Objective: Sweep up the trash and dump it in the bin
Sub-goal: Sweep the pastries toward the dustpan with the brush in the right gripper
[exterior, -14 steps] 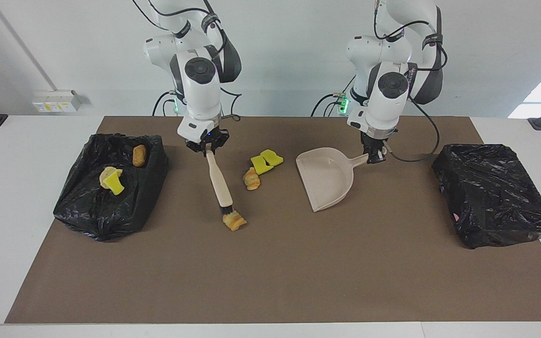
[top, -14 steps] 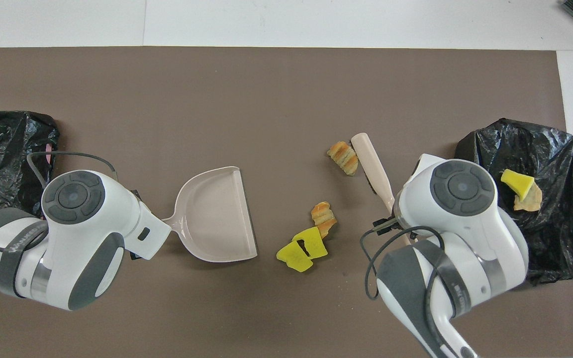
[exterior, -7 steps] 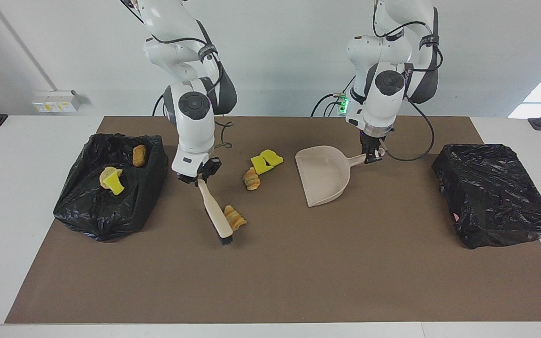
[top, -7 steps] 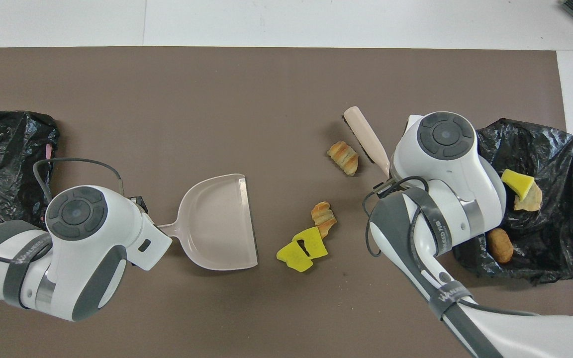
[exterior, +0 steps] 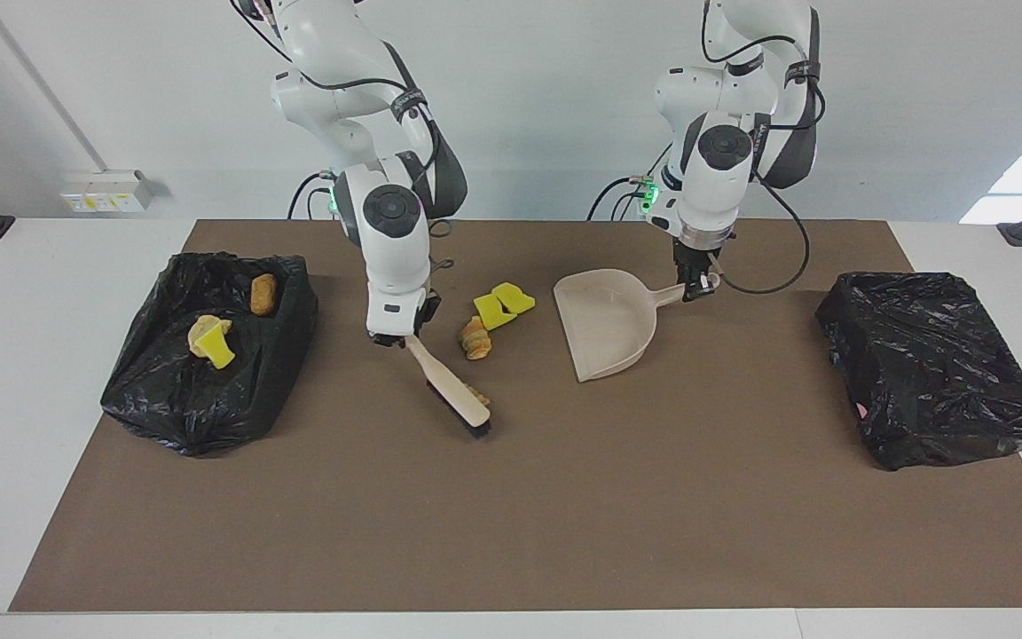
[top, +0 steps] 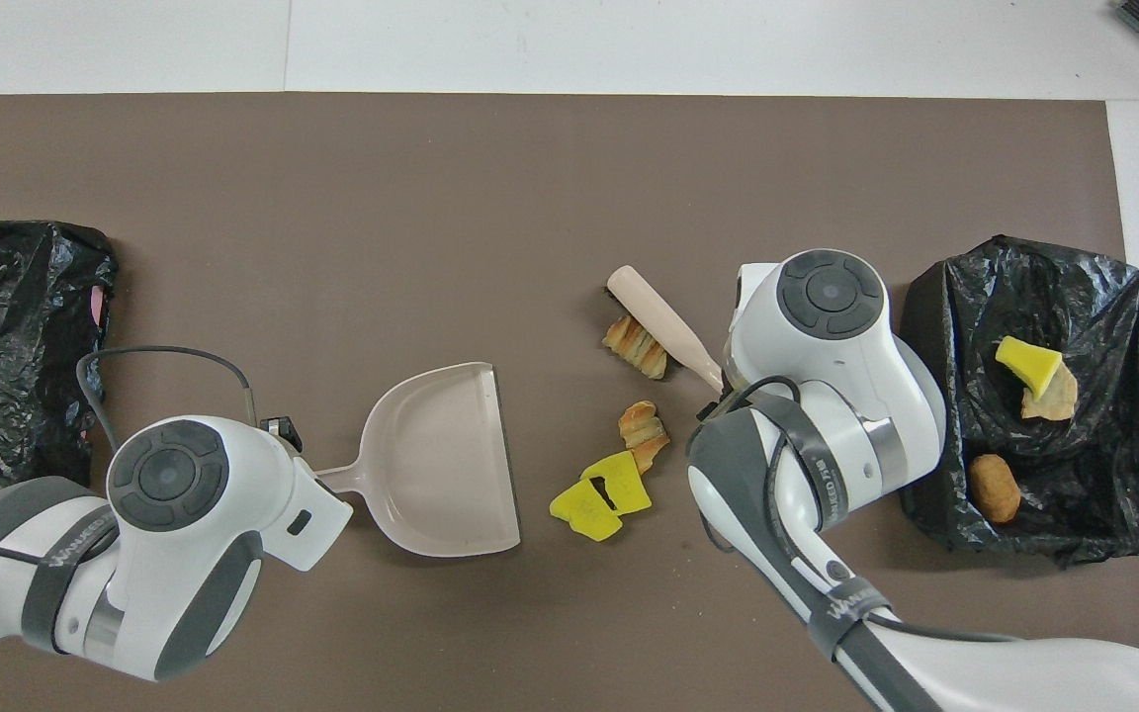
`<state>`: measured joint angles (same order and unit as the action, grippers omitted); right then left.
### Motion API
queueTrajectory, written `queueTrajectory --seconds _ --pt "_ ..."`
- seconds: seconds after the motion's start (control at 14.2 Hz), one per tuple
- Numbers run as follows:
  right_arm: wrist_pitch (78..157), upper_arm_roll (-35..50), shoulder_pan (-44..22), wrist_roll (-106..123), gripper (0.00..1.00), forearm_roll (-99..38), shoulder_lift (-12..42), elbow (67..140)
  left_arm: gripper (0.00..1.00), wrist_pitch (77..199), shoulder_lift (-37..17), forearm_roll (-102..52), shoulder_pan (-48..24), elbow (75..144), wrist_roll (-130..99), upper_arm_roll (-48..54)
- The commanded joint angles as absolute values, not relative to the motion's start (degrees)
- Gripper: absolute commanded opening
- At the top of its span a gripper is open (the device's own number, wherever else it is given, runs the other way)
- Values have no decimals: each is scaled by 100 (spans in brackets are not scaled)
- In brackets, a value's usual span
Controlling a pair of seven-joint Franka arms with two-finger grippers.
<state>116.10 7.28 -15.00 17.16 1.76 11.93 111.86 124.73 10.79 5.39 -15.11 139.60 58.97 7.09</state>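
My right hand clamped on brush against striped pastry, my left hand gripping dustpan handle, mid-desk

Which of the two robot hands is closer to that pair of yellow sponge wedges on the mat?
Right. The right gripper holds the brush just beside the yellow wedges; the left gripper grips the dustpan handle, with the pan between it and them.

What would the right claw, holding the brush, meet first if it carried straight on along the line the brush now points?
Most likely the striped pastry lying against the brush head. The right claw points along the handle, down toward the mat and away from the robots. Whether bristles already touch it is unclear.
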Motion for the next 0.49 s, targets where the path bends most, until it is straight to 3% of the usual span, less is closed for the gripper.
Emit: queueTrajectory --seconds 0.0,0.42 --pt "11637 747 -1766 1663 0 -420 967 11347 0 12866 1231 571 -1661 14309 5669 668" --pt "11619 747 -2355 1310 0 -922 695 11645 0 13078 1222 571 -1661 14405 5414 659"
